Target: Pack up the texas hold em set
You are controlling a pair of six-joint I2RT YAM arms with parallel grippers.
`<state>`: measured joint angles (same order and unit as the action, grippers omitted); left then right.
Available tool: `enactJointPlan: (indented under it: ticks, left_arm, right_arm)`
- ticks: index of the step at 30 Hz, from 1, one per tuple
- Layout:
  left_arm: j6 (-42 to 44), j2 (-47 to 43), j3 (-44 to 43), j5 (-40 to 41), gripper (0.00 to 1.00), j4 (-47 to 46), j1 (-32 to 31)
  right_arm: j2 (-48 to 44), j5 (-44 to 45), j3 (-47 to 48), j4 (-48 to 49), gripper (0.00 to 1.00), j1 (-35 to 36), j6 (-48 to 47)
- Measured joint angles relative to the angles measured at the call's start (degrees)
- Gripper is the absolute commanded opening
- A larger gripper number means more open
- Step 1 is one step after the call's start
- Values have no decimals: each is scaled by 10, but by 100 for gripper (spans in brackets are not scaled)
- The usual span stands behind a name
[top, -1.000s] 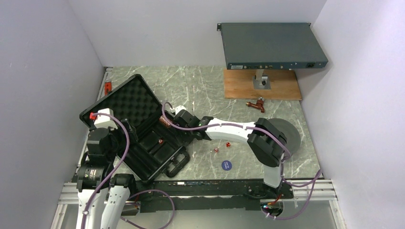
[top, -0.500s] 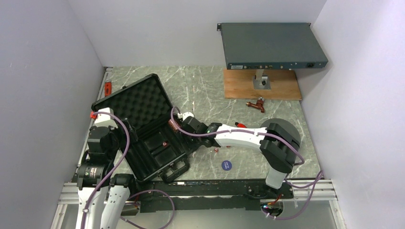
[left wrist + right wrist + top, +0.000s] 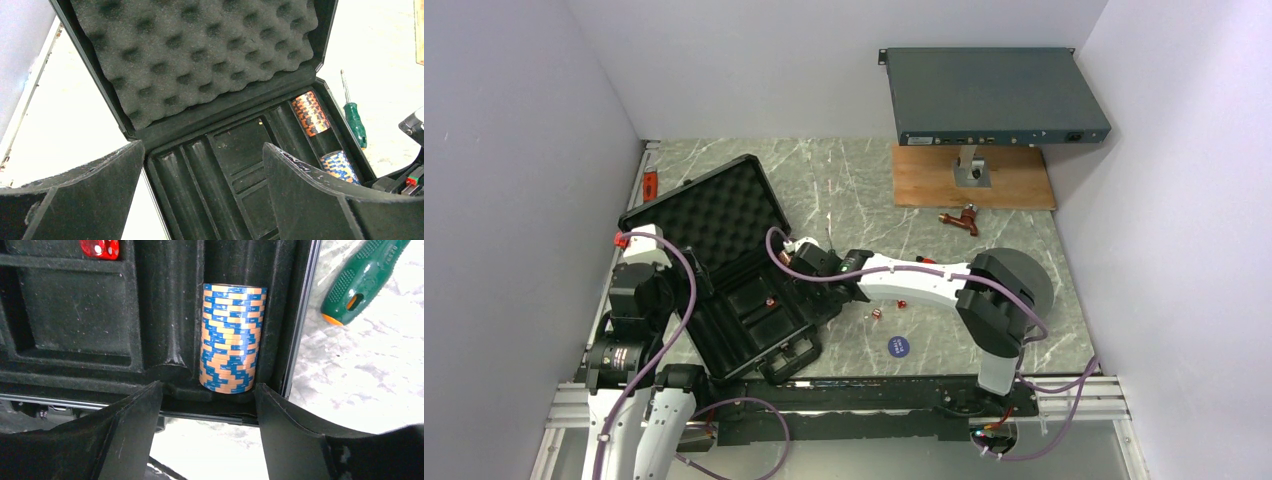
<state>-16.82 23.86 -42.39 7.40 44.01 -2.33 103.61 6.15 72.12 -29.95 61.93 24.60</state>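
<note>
The black briefcase (image 3: 724,250) lies open at the left, its foam lid (image 3: 195,55) raised. An orange chip stack (image 3: 311,114) and a blue chip stack (image 3: 232,337) lie in its right-hand slot, and one red die (image 3: 100,247) sits in a compartment. My right gripper (image 3: 207,440) is open and empty, just off the case's edge below the blue stack (image 3: 339,166). My left gripper (image 3: 202,200) is open and empty over the case's left slots. Two red dice (image 3: 902,302) and the blue button (image 3: 897,346) lie on the table right of the case.
A green-handled screwdriver (image 3: 362,280) lies on the table beside the case's right wall. A large grey disc (image 3: 1036,278) sits behind my right arm. A grey rack unit (image 3: 989,95) stands on a wooden board (image 3: 1014,185) at the back, a small brown part (image 3: 959,218) before it.
The briefcase has shifted and turned to the right. My right gripper moved with it and now sits back a little to the left, open at the blue stack.
</note>
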Motion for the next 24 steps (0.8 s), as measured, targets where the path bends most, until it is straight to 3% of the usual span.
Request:
enactJointPlan:
  ticks: [8, 15, 19, 24]
  left_arm:
    - [0, 0, 0, 0, 95, 0, 0]
    - [0, 1, 0, 0, 96, 0, 0]
    - [0, 1, 0, 0, 96, 0, 0]
    - [0, 4, 0, -4, 96, -1, 0]
  right_arm:
    - [7, 35, 66, -112, 79, -1, -19]
    - [-6, 62, 86, -147, 96, -12, -21]
    - [-47, 84, 81, -150, 100, -19, -8]
    - [-164, 102, 8, -134, 100, -51, 24]
